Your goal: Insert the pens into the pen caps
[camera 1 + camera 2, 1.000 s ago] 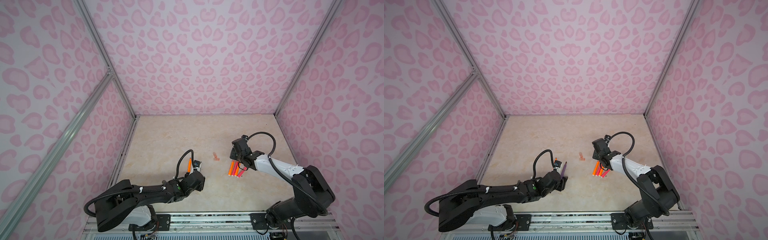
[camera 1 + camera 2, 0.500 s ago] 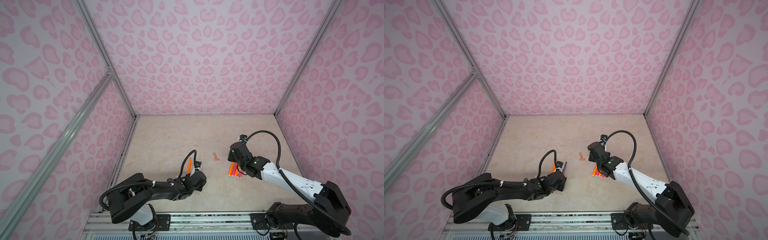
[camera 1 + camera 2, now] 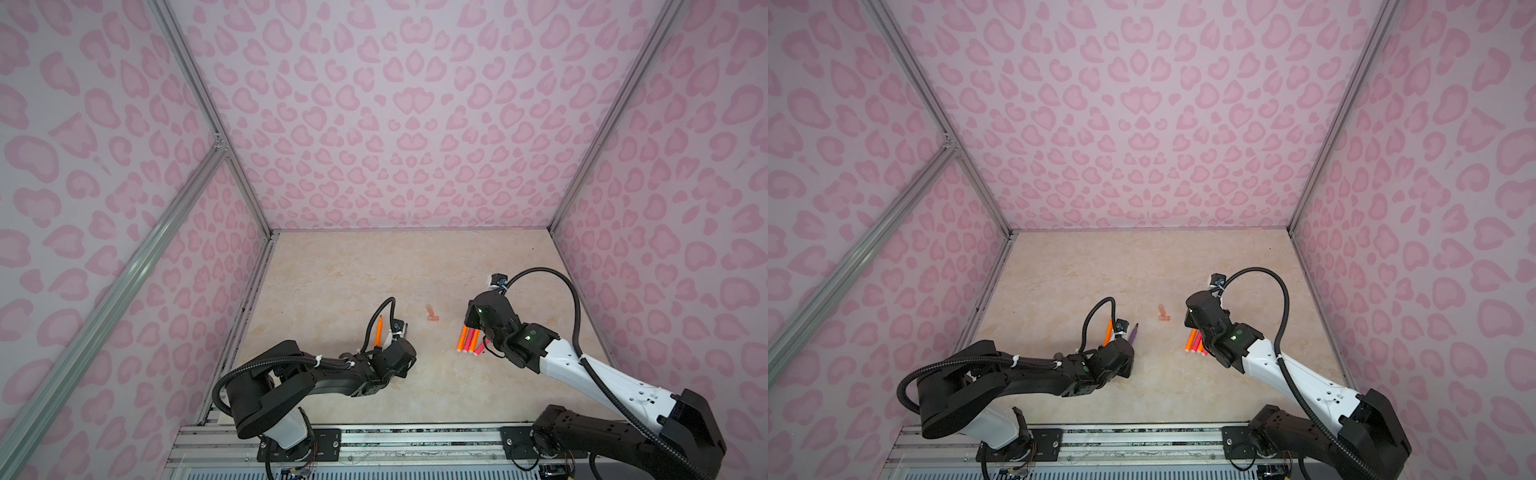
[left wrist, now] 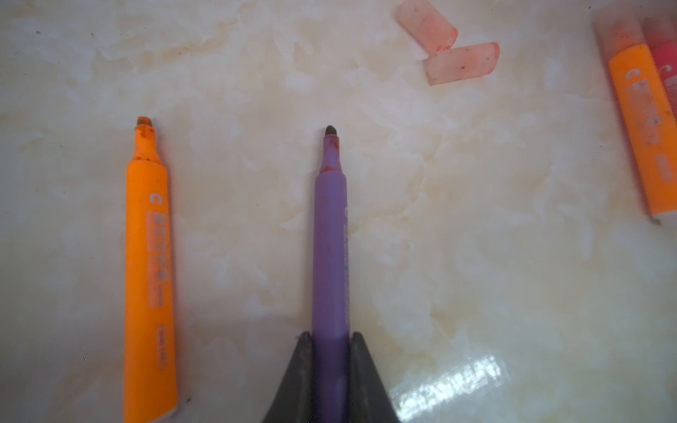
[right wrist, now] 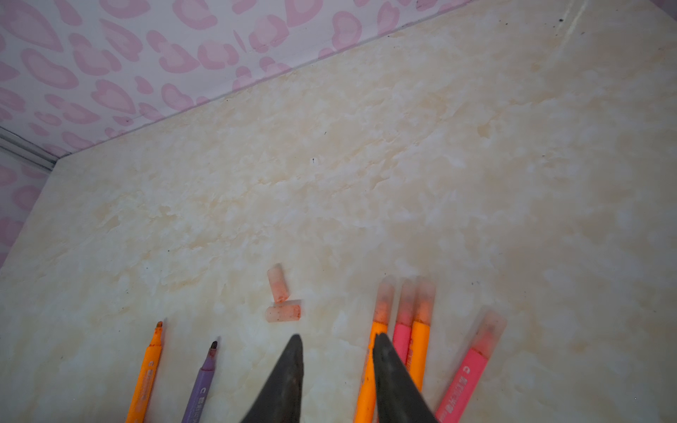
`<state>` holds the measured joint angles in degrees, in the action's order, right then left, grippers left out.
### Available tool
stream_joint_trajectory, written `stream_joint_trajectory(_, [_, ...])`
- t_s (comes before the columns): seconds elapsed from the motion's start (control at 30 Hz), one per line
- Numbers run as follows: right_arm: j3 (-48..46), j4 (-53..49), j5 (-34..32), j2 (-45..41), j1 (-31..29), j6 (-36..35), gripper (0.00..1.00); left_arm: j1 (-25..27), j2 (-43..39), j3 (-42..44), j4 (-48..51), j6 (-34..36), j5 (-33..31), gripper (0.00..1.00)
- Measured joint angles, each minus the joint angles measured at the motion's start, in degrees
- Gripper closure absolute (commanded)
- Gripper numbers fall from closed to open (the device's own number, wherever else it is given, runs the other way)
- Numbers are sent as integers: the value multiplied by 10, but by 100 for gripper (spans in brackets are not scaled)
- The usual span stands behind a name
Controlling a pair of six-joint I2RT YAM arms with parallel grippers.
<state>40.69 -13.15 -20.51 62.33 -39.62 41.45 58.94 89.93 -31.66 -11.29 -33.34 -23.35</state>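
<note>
Pens (image 3: pixel 462 337) number six here, and four already wear their caps. Three capped pens (image 5: pixel 404 331) lie side by side, touching, just beside the right tool (image 5: pixel 337 337) on the side away from the left tool. One finger of the right tool crosses in front of the nearest orange one. A fourth capped pen (image 5: pixel 465 379), pink, lies tilted a little further out on that same side.

Two pens are left bare-tipped: the purple pen (image 4: pixel 329 238) and the bare orange pen (image 4: pixel 148 256). The purple pen sits between the fingers of the left tool (image 4: pixel 330 335), which is clamped tight low on its barrel, with the tip pointing straight ahead of the tool. Whether it is lifted off the tabletop (image 4: pixel 476 256) I cannot tell. The bare orange pen lies flat beside it, roughly parallel and apart.

Two loose caps (image 4: pixel 463 62) lie ahead of the left tool and off to one side, meeting at a corner. The right tool stands narrowly parted and empty, with those caps just ahead of its fingers.

In my judgement the task is about two thirds done. Two pens and two caps remain, and the purple pen's pairing is only beginning, since no cap is picked up yet.
</note>
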Motion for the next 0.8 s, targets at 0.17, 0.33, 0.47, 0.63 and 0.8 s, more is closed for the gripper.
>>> stream_joint_trajectory(0.17, [-44,42,28,-46,-17,2,57,-5,-3,-1,2,1,7,94])
stream_joint_trajectory(0.33, [-96,123,72,-80,-47,11,50,-11,-48,-5,13,6,24,97])
stream_joint_trajectory(0.47, [-124,203,98,-80,-75,32,48,-12,-101,-16,13,20,42,97])
stream_joint_trajectory(0.63, [-140,300,120,-52,-104,63,49,-12,-151,-20,12,30,70,97])
stream_joint_trajectory(0.8, [-137,377,130,-13,-132,88,53,-12,-195,-19,12,34,99,97])
